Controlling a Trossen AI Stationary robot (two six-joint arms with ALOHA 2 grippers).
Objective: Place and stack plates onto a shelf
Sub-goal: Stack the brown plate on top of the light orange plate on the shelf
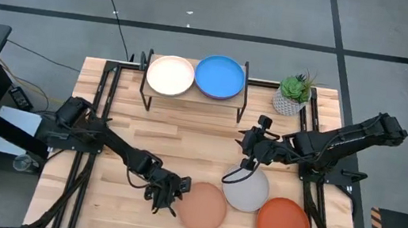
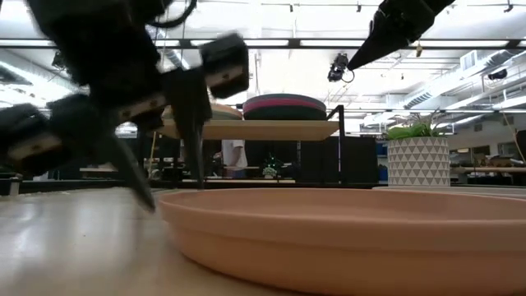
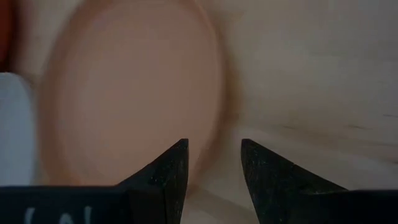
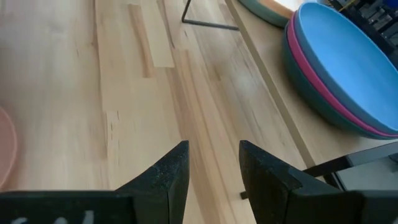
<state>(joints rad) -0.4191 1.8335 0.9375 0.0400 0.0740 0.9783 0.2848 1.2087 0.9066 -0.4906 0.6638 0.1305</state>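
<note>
Nearest the lower edge of the high view, our left gripper (image 1: pixel 167 197) sits low at the left rim of the tan-peach plate (image 1: pixel 202 206), fingers apart by a narrow gap and holding nothing. In the left wrist view that rim runs just beyond the fingertips (image 3: pixel 177 163), so we judge the step in hand to be taking this plate. To do it well, we should bring one finger under the lip and one over it, close squarely on the rim, and lift flat so the plate does not slide across the tabletop (image 1: pixel 184 139).

Just right of it lie the grey plate (image 1: pixel 246 190) and, at the lower right, the orange plate (image 1: pixel 283 224), the grey one touching or overlapping its neighbours; we should lift clear of them.

Farther up, at centre right, our right gripper (image 1: pixel 248 140) hangs above the tabletop, also narrowly open and empty.

At the top centre stands the shelf (image 1: pixel 193 95), with a cream plate (image 1: pixel 170 75) topping its left stack and a bright blue plate (image 1: pixel 220 76) its right. A potted plant (image 1: pixel 293 94) stands beside it.
</note>
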